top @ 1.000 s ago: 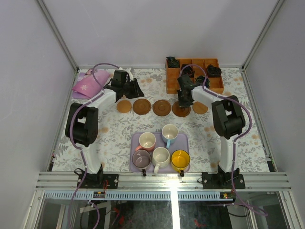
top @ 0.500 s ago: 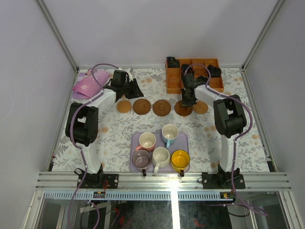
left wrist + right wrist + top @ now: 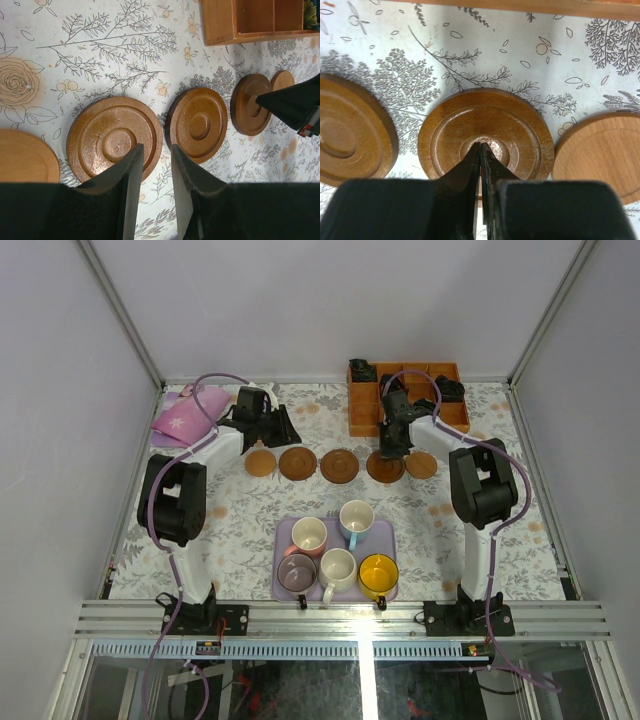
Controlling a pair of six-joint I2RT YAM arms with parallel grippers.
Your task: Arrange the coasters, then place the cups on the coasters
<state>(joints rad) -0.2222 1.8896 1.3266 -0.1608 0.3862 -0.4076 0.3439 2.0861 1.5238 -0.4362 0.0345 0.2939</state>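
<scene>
Wooden coasters (image 3: pixel 339 465), five, lying in a row; five cups (image 3: pixel 337 566) sitting on a tray (image 3: pixel 385 530).
Right claw (image 3: pixel 480 150) hanging shut over one coaster; left claw (image 3: pixel 156 150) gaping narrowly, empty.

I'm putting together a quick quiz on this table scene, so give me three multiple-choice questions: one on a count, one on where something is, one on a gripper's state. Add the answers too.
1. How many coasters lie in the row?
A three; B four; C five.
2. Where do the cups stand?
A on the coasters; B on the lavender tray; C stacked in one another.
3. How is the right gripper?
A wide open; B clamped on a cup; C shut, tips over a coaster's centre.

Answers:
1 C: the top view shows five brown discs side by side.
2 B: all five mugs sit on the tray, none on a coaster.
3 C: the right wrist view shows its jaws pressed together above the disc's middle.
</scene>
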